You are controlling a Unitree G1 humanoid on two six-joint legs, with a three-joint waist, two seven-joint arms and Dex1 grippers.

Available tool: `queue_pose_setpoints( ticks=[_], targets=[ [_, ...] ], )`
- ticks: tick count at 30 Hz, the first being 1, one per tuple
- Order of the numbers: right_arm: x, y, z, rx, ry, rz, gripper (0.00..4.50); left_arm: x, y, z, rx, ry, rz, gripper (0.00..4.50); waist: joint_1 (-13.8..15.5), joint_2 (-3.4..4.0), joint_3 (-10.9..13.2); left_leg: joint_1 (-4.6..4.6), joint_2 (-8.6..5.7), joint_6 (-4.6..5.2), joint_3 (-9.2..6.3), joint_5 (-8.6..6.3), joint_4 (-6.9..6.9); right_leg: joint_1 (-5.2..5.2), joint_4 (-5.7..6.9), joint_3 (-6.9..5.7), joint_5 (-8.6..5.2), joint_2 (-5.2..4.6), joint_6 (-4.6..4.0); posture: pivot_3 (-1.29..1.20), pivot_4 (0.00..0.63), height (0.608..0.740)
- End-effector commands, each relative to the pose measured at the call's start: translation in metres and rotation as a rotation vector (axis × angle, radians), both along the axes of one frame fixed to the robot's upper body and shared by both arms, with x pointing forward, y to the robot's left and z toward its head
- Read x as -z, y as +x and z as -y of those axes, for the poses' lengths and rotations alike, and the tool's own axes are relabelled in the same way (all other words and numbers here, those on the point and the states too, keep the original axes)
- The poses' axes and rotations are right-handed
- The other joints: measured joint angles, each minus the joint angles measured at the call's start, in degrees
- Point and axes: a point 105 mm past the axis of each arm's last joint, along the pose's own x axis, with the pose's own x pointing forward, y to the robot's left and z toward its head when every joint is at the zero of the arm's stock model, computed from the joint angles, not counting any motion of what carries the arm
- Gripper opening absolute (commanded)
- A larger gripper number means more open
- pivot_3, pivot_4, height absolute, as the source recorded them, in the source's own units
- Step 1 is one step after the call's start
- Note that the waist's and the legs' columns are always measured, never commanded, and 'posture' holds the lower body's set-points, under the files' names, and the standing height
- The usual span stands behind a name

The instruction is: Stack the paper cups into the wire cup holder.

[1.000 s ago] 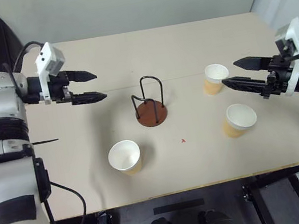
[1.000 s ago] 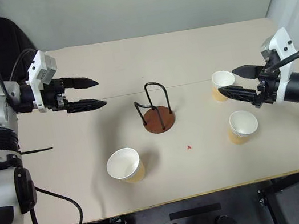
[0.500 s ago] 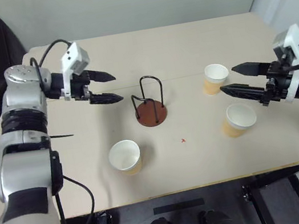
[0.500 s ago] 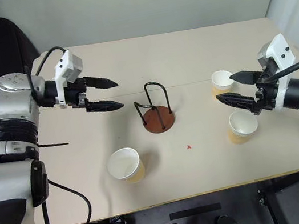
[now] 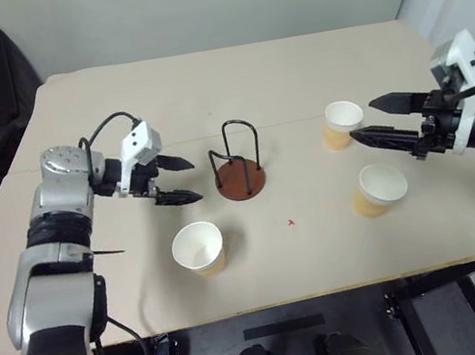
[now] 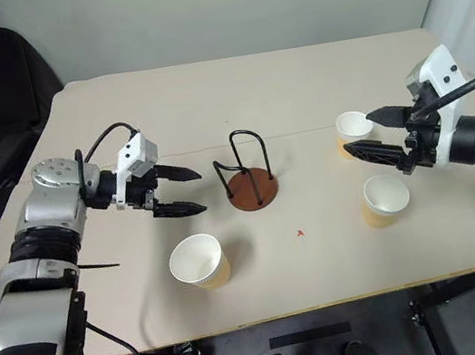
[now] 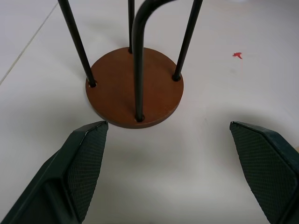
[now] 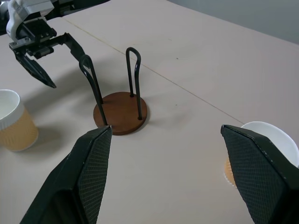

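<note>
Lowered since a second ago, the left gripper point(image 5: 175, 181) is seen spread and empty at nine o'clock of the wire cup holder point(image 5: 240, 177). Three paper cups point(image 5: 199, 249) remain unstacked; the right gripper point(image 5: 377, 122) gapes empty. The holder could be knocked by the left fingers.

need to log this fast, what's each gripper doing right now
left gripper: open, holding nothing
right gripper: open, holding nothing

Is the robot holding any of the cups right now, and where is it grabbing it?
No. Both tools are open and hold nothing: the left tool is near the wire cup holder, the right tool beside a paper cup.
</note>
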Motion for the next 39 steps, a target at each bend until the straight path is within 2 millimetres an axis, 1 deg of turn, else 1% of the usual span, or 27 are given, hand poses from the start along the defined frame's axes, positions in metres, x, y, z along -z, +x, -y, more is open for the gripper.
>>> queue_pose_setpoints(
  ticks=[1,9,20,26,28,30,39],
  targets=[
    [-0.013,-0.001,0.001,0.002,-0.018,0.054,3.78,-0.014,0.006,0.003,-0.048,-0.069,0.081,4.48,0.0,0.00,0.0,0.01,-0.01,0.00,0.02,0.00,0.02,0.00,0.06,0.00,0.00,0.00,0.00,0.00,0.150,0.740],
    [-0.014,0.000,0.000,0.003,-0.016,0.060,3.78,-0.018,0.013,0.008,-0.098,-0.124,0.105,4.48,0.0,0.00,0.0,0.03,0.00,0.00,0.01,0.00,0.17,0.00,0.24,0.00,0.00,0.00,0.00,0.00,0.150,0.740],
    [-0.012,0.001,0.001,0.001,-0.017,0.054,3.78,-0.013,0.018,0.036,-0.064,-0.163,0.094,4.48,-0.1,0.00,0.0,0.04,-0.01,0.00,0.01,0.00,0.37,0.04,0.45,0.01,0.01,0.00,0.01,0.00,0.150,0.740],
    [-0.011,0.001,0.001,0.005,-0.014,0.057,3.78,-0.011,0.020,0.043,-0.053,-0.169,0.085,4.48,0.0,0.00,0.0,0.06,-0.01,0.00,0.02,0.00,0.39,0.03,0.53,0.01,0.01,0.00,0.02,0.00,0.150,0.740],
    [-0.010,0.001,0.003,0.011,-0.013,0.060,3.78,-0.010,0.023,0.044,-0.074,-0.178,0.084,4.12,0.0,0.00,0.0,0.05,-0.02,0.00,0.02,0.00,0.40,0.03,0.53,0.02,0.01,0.00,0.02,0.00,0.150,0.740],
    [-0.010,0.002,0.004,0.017,-0.012,0.062,3.78,-0.008,0.026,0.045,-0.093,-0.181,0.087,3.59,0.0,0.00,0.0,0.06,-0.02,0.00,0.02,0.00,0.42,0.04,0.53,0.02,0.01,0.00,0.01,0.00,0.150,0.740],
    [-0.008,0.003,0.004,0.027,-0.008,0.065,3.78,-0.001,0.035,0.057,-0.139,-0.242,0.087,0.29,0.0,0.00,0.0,0.06,-0.02,0.00,0.02,0.00,0.42,0.03,0.58,0.02,0.01,0.00,0.02,0.00,0.150,0.740]
  ],
)
